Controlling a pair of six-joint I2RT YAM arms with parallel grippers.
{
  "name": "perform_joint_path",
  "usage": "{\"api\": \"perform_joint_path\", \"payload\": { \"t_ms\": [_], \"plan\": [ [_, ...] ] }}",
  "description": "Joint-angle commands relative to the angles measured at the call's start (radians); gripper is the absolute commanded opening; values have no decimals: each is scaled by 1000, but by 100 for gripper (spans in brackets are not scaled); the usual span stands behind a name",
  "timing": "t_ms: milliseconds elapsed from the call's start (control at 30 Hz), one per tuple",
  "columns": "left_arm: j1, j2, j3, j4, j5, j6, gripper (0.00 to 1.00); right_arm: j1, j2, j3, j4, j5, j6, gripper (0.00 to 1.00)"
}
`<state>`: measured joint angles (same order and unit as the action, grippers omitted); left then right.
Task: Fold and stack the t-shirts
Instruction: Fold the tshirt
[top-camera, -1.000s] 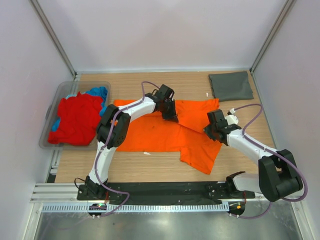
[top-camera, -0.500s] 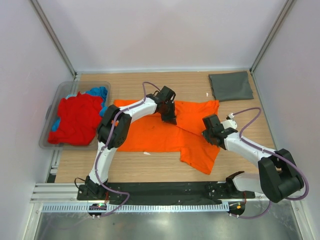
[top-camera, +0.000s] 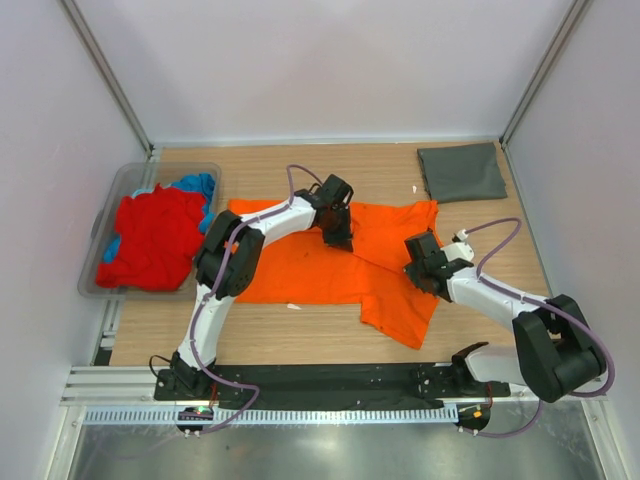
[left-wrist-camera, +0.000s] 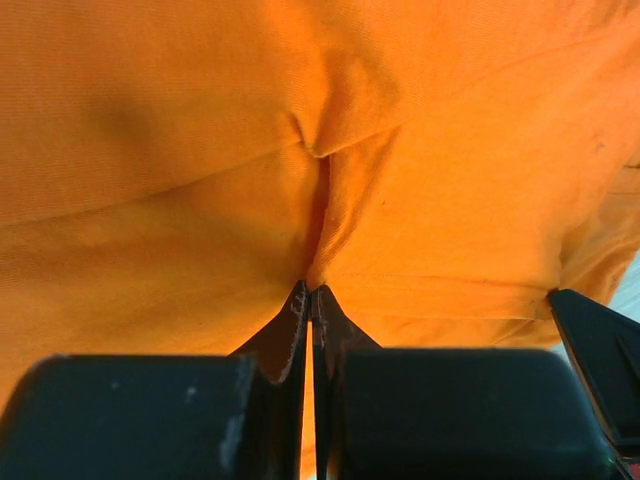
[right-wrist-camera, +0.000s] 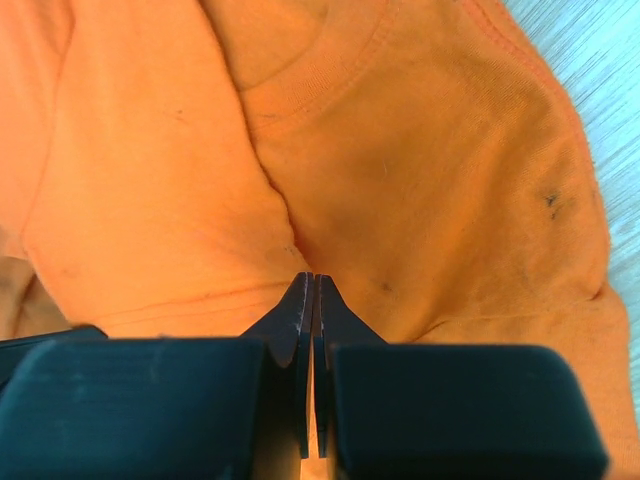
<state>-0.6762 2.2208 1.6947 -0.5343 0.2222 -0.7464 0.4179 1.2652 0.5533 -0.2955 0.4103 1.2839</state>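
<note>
Bright orange cloth t-shirt (top-camera: 290, 270) lies spread across the middle of the light wooden tabletop (top-camera: 250, 335). Left claw (left-wrist-camera: 311, 292) is fully closed, pinching a puckered fold near the shirt's middle. Right claw (right-wrist-camera: 309, 280) is fully closed on a crease near its right edge. Folded dark grey cloth t-shirt (top-camera: 462, 172) sits at the far right corner, almost touching the orange one. Clear plastic tub (top-camera: 120, 180) holding crumpled red t-shirt (top-camera: 150, 235) and blue t-shirt (top-camera: 200, 185) stands at the left edge. Bare wood shows along the near and far edges.

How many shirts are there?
4. An orange shirt spread mid-table, a folded dark grey shirt far right, and a red shirt over a blue shirt in the left tub. More may hide underneath.
</note>
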Motion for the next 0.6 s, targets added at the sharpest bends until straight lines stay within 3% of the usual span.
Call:
{"api": "perform_joint_path", "payload": {
  "t_ms": [0,67,100,133,267,367,433,567],
  "plan": [
    [-3,-52,-17,-35,-72,24,4,4,11,10,21,31,-35,7],
    [-2,-62,0,-52,-87,47,19,4,-3,49,-22,60,-47,18],
    [-2,-65,11,-79,-93,51,26,2,-6,69,-81,88,-52,30],
    [-3,-69,25,-90,-98,58,28,4,-10,114,-106,105,-63,34],
    [7,-105,62,-144,-136,97,35,-34,-26,201,-139,124,-209,39],
    [44,-141,78,-164,-165,120,38,-151,6,241,-27,-42,-351,42],
    [96,-147,85,-182,-167,136,38,-250,83,269,91,-187,-531,43],
    [209,-128,103,-184,-147,150,38,-343,183,326,191,-387,-675,43]
  ]
}}
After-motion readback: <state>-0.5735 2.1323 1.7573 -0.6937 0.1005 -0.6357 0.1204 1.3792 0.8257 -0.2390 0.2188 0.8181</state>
